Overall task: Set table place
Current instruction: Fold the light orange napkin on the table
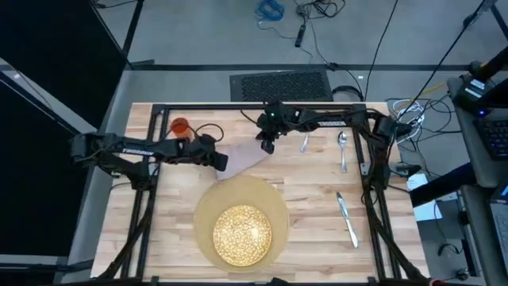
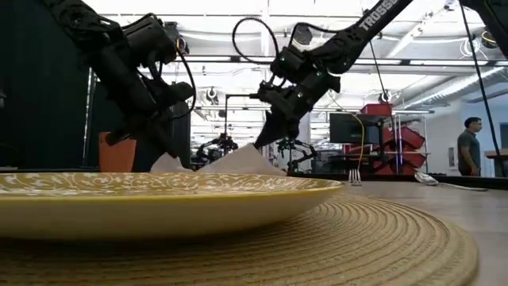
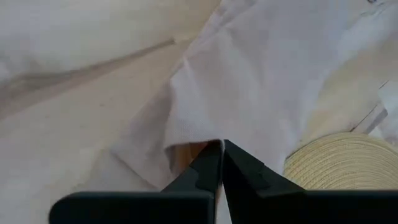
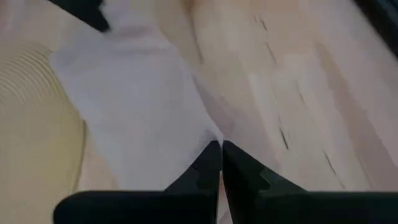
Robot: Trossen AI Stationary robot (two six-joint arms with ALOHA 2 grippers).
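table (image 1: 317, 214) | mat (image 1: 205, 208) | napkin (image 1: 248, 159) | cup (image 1: 180, 126) | fork (image 1: 304, 143) | spoon (image 1: 343, 147) | knife (image 1: 347, 218)

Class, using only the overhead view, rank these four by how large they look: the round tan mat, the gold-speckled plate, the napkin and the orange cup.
Largest to smallest in the high view:
1. Tan mat
2. Gold-speckled plate, sitting on the mat
3. Napkin, partly hidden by both grippers, so its full extent is unsure
4. Orange cup

We noted a robotics lab: the plank bench (image 1: 317, 199) sat in a black rail frame, cables (image 1: 274, 11) lay loose on the concrete floor, red bins (image 2: 397, 151) and monitors (image 2: 349, 127) stood behind, under open ceiling lighting.
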